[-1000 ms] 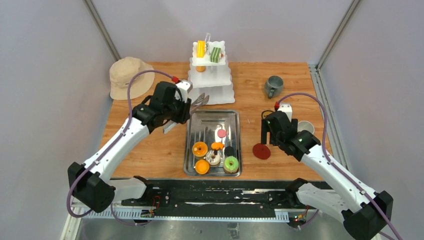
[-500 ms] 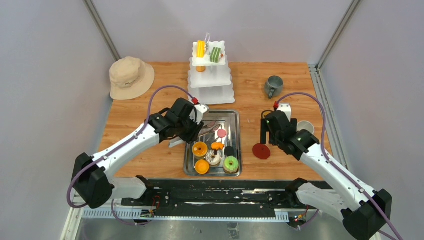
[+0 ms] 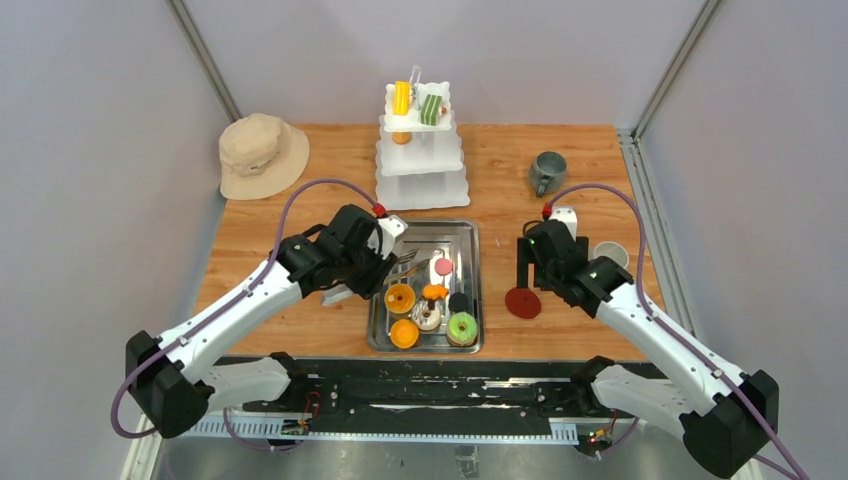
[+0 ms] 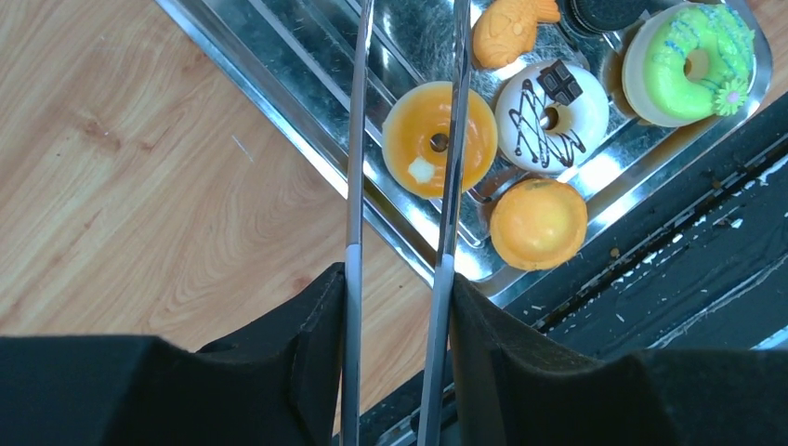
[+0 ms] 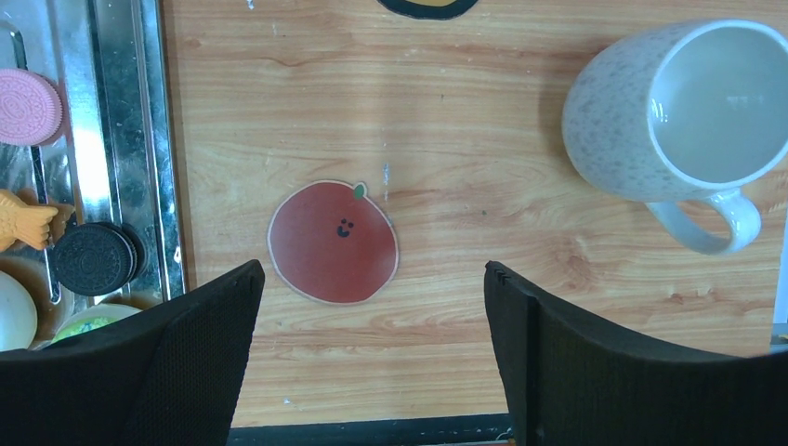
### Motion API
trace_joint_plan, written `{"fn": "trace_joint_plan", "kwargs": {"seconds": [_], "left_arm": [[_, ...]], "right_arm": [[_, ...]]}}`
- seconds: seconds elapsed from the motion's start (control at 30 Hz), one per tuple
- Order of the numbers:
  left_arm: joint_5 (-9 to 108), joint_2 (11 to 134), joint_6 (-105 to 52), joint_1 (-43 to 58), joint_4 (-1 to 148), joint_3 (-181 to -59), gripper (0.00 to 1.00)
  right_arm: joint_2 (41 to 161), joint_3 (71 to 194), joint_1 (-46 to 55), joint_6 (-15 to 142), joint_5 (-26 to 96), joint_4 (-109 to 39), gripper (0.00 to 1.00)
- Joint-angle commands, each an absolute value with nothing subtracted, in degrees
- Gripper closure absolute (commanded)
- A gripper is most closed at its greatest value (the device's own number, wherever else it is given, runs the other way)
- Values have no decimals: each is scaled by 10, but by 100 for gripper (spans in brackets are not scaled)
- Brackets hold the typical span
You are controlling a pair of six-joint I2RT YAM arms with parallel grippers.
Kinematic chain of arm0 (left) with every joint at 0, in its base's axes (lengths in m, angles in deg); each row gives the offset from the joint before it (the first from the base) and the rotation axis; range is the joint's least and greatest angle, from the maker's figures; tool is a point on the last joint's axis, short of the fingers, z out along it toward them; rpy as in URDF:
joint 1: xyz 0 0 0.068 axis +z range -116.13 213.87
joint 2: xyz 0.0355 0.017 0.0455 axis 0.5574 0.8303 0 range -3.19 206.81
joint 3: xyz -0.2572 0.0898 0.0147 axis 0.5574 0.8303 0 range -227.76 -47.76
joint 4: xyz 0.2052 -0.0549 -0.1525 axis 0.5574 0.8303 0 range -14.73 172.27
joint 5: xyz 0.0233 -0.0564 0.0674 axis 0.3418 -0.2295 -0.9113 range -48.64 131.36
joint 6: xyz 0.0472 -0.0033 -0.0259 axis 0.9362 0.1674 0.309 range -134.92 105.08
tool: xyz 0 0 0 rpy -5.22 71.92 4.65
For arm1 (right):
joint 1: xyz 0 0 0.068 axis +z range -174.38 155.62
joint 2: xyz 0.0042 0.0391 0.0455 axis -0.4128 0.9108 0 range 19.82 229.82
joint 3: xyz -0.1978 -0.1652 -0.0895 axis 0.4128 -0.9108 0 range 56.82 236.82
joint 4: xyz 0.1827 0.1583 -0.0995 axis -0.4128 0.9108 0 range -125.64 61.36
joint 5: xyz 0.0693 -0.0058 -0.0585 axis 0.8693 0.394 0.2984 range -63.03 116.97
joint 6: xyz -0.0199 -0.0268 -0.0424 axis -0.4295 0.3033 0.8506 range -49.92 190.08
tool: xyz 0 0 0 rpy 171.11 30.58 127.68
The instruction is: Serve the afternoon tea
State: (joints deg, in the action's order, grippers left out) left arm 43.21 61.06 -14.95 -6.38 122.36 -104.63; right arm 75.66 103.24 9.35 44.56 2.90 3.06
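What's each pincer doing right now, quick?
Left pincer: closed on the metal tongs.
Right pincer: open, holding nothing.

High overhead view looks down; both close wrist views share the tray.

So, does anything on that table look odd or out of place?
Only the beige bucket hat, lying at the far left corner of the table, has nothing to do with tea. Nothing looks spilled, tipped or broken. The white mug stands upright beside the red coaster, not on it.
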Motion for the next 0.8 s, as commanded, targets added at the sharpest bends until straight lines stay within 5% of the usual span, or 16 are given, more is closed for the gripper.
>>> {"fn": "trace_joint_plan", "kwargs": {"seconds": [0.0, 0.77], "left_arm": [[422, 630, -153, -70, 1208, -1060, 55], [435, 751, -118, -96, 1106, -1062, 49]], "right_arm": [[763, 1044, 96, 447, 41, 23, 13], [751, 1039, 97, 446, 33, 30, 13]]}}
